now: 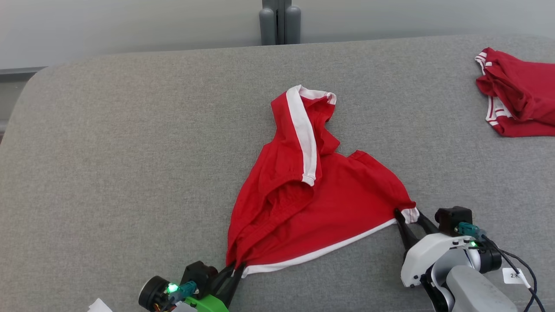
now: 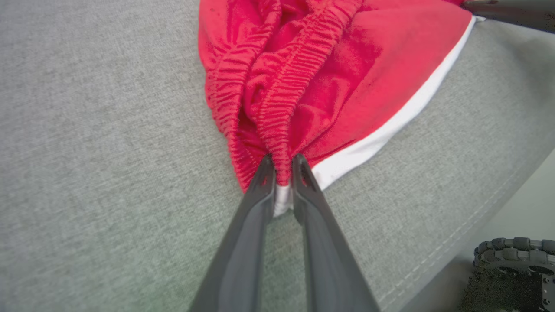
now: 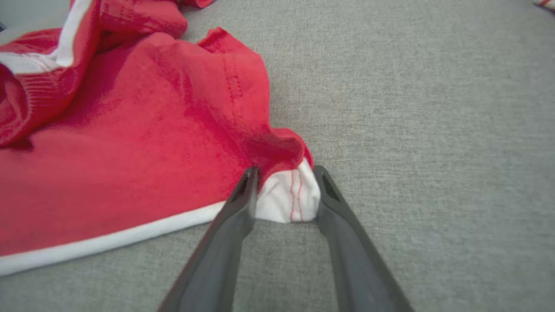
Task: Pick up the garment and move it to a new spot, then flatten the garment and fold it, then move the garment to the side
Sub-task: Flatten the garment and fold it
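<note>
The one bit of writing I can pick out sits on a small white tag (image 1: pixel 514 275) fixed to the dark cable (image 1: pixel 505 252) beside the right gripper (image 1: pixel 407 213), low at the right of my head view. It begins with a printed "2". A second dark mark follows, too small for me to read. A white scrap (image 1: pixel 100 305) at the bottom left edge is cut off, and I can't read anything on it.

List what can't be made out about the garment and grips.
Head view: left gripper tips, tucked under the garment corner.
Right wrist view: whether the right gripper clamps the garment or merely straddles it.
Head view: second garment, cut by the right edge.
</note>
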